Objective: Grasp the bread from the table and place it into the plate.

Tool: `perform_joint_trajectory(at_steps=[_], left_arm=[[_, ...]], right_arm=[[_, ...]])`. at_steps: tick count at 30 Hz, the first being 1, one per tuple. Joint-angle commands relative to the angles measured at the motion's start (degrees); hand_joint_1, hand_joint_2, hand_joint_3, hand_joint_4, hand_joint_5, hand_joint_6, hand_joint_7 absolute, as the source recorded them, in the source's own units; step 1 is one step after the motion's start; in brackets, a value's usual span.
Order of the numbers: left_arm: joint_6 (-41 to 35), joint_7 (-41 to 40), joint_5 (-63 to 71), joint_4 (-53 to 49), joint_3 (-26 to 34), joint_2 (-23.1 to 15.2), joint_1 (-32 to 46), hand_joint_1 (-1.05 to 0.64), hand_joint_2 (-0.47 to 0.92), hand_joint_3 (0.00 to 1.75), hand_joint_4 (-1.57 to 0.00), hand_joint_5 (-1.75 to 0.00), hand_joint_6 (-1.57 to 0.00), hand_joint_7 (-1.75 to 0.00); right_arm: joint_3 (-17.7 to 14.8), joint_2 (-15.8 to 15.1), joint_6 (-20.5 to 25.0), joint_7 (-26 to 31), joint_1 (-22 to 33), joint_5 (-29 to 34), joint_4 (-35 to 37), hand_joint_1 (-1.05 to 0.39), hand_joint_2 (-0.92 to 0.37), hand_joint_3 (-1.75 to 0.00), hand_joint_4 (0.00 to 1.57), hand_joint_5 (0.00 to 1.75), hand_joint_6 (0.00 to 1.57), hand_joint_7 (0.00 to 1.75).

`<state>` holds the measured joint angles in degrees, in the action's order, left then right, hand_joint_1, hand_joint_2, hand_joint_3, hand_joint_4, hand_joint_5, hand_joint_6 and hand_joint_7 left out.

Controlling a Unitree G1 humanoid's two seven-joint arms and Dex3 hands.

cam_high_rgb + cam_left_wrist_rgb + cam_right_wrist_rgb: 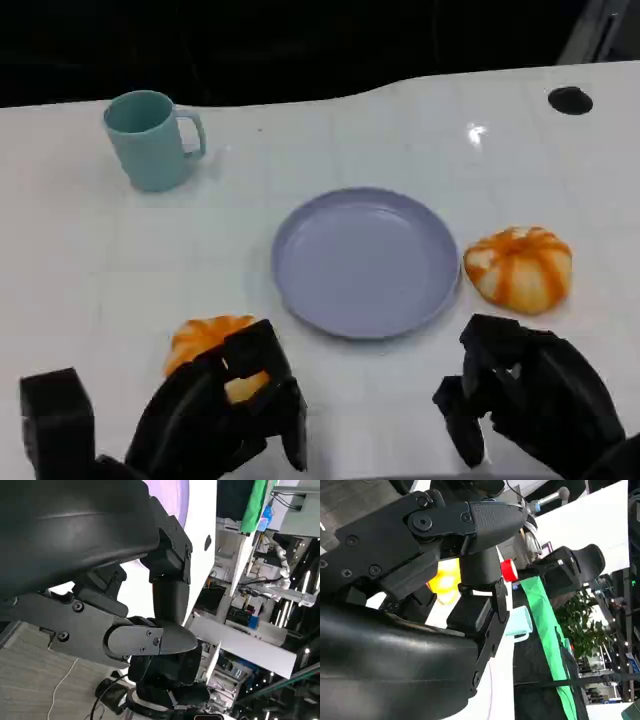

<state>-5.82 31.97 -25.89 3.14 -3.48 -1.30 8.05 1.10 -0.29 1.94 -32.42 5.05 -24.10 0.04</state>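
Bright, soft-focus, glare on table (pixel 476 133)

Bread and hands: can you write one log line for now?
left hand over bread, grip unclear | right hand near second bread, holding nothing | plate empty

Both hands showing matte black: left hand (pixel 215 415), right hand (pixel 525 395); rounded glossy shells, cross-head screws showing.

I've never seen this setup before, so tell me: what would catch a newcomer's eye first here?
The empty lavender plate in the middle of the white table, flanked by two orange-striped bread rolls: one just to its right, the other near the front, partly behind the left hand. The right hand hangs in front of the right roll, and a teal mug stands at the far left.
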Motion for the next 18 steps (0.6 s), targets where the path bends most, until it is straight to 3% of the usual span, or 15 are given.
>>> perform_joint_trajectory(at_steps=[1, 18], left_arm=[[-0.2, 0.0, -0.2, 0.6, 0.3, -0.4, 0.4, -0.59, 0.92, 0.37, -0.88, -1.75, -0.66, -1.75], [0.5, 0.0, 0.1, 0.3, 0.3, -0.3, 0.2, -0.6, 0.92, 0.36, -0.89, -1.75, -0.66, -1.75]], right_arm=[[-0.2, -0.5, 0.0, 0.2, -0.1, -0.1, -0.5, -0.95, -0.76, -0.44, 1.2, 1.65, 1.03, 1.5], [-0.2, -0.4, 0.2, 0.1, -0.4, -0.3, -0.1, -0.95, -0.79, -0.4, 1.2, 1.64, 1.04, 1.49]])
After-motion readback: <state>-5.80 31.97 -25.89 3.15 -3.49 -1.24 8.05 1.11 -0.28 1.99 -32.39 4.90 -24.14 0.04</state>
